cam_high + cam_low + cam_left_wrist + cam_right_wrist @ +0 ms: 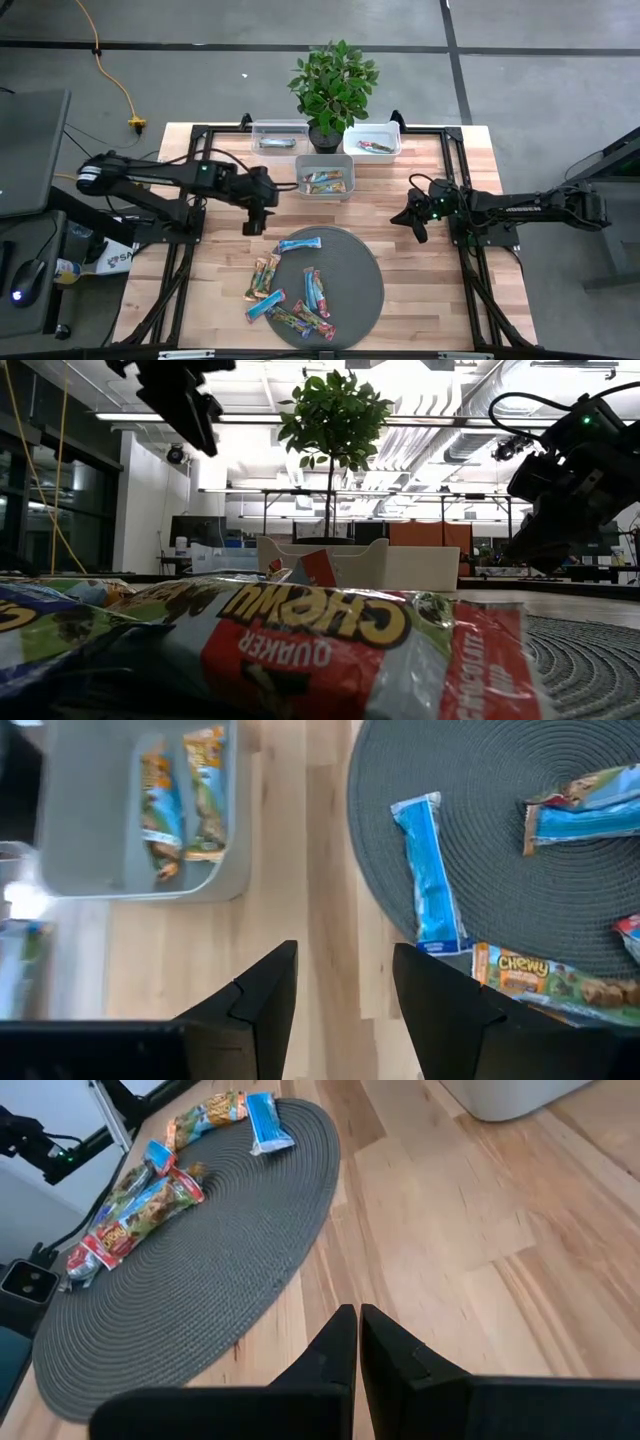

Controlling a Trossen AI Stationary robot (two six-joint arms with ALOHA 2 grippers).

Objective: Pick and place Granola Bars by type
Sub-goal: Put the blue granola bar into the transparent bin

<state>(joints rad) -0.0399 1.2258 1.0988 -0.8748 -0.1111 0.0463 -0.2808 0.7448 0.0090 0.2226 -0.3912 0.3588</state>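
High view | left fingers (254, 226) parted, empty | right fingers (421, 230) clenched, empty

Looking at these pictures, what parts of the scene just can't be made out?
- Left bin: high view, contents too small to tell.
- Red-and-white bar: low view, blurred and so near that it blocks the mat and the other bars.
- Bars at the mat's left edge: high view, overlapping, count unclear.
- Plant pot: high view, partly hidden under leaves.

dark jointed arms, black cables
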